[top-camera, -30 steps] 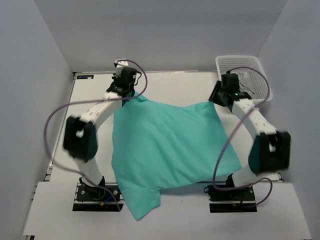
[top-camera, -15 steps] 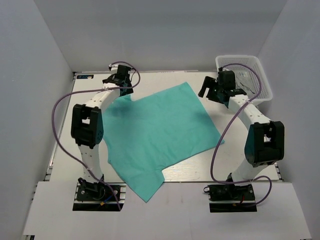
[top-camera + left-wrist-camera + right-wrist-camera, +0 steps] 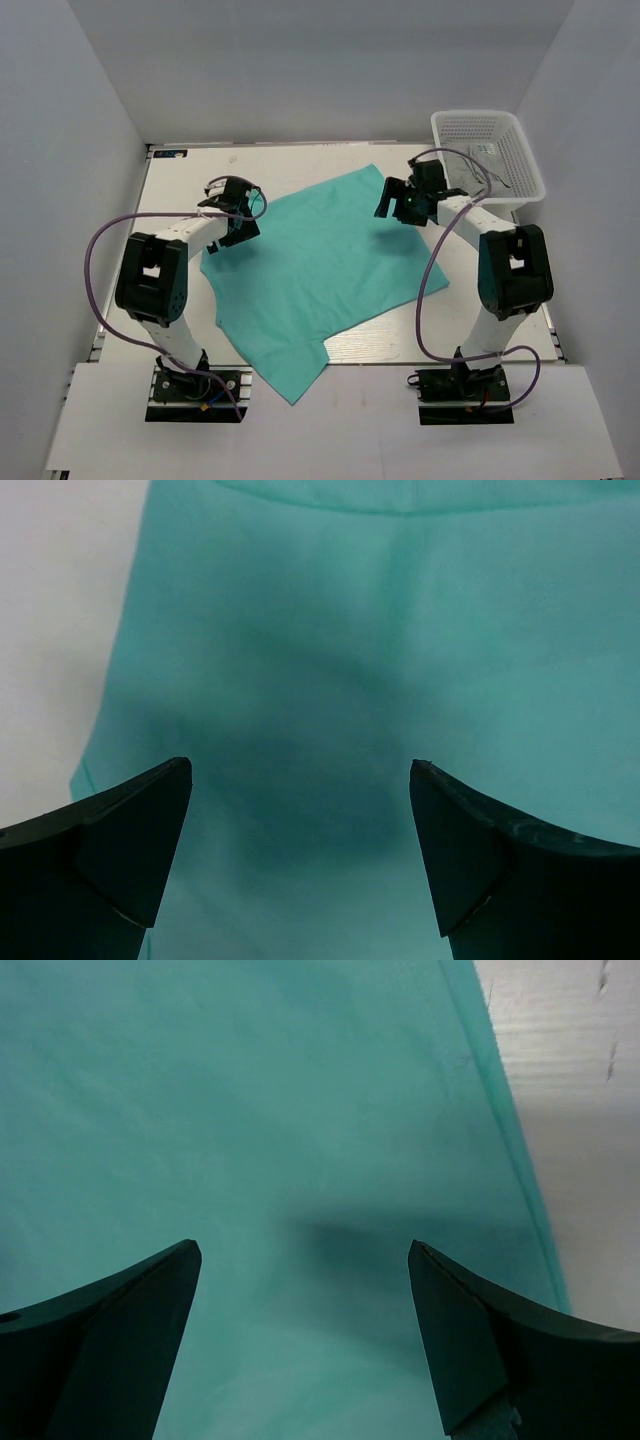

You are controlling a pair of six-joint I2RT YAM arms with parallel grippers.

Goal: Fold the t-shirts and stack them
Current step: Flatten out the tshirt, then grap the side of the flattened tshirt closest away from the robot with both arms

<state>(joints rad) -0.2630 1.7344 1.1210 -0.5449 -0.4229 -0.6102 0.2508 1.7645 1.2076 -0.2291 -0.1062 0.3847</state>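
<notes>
Over the table (image 3: pixel 300 160), top view: the turquoise t-shirt (image 3: pixel 320 265) lay spread flat, its near corner lapping over the front edge. Left claw (image 3: pixel 236 212) and right claw (image 3: pixel 397 200) hovered at its far corners, with a white mesh basket (image 3: pixel 520 125) beyond. Judged: spreading done, first fold pending; the next move slides the t-shirt back over the table with open claws.
Left wrist: jaws wide apart, empty, above the t-shirt.
Right wrist: likewise wide and empty, near the hem.
Neckline could not be made out.

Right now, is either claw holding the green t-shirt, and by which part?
Nothing is held. The left claw and the right claw both hang open above the t-shirt.
</notes>
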